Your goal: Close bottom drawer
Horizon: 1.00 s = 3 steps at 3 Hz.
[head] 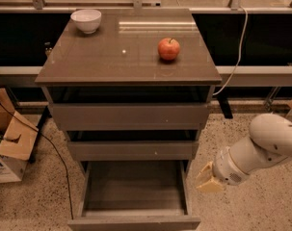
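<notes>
The bottom drawer (134, 196) of the grey-brown cabinet stands pulled far out, its bare grey floor showing and its plain flat front (134, 223) at the lower edge of the view. The middle drawer front (131, 150) and the top drawer front (130, 116) sit slightly ajar above it. My gripper (208, 179) is low at the right, just right of the open drawer's right side wall and a little behind its front. It holds nothing that I can see.
A white bowl (86, 20) and a red apple (168, 48) rest on the cabinet top (112, 57). A cardboard box (8, 138) and a black cable (54, 153) lie on the floor at the left. A white cord (238, 52) hangs at the right.
</notes>
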Available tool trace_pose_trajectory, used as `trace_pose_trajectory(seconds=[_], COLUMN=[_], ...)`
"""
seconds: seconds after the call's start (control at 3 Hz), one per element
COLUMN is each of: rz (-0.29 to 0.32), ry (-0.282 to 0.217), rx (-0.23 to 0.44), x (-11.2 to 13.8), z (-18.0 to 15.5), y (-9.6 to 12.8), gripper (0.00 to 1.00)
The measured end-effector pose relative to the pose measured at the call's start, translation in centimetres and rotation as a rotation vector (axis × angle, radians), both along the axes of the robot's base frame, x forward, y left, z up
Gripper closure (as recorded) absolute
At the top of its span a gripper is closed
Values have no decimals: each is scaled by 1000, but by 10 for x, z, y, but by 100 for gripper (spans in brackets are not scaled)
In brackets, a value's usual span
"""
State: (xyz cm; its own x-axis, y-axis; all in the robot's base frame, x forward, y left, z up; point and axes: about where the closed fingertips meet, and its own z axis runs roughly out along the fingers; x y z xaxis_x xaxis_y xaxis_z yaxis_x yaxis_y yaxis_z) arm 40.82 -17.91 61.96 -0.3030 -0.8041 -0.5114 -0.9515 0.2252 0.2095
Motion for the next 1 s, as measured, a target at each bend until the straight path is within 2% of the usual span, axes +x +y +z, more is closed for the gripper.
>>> trace_pose_trajectory(seconds=[0.67,1.0], rz=[-57,-108], ry=[15,68], rx=[79,147], x=[-8,-7], z=[-61,-117], y=[-7,-19], gripper=[100,100])
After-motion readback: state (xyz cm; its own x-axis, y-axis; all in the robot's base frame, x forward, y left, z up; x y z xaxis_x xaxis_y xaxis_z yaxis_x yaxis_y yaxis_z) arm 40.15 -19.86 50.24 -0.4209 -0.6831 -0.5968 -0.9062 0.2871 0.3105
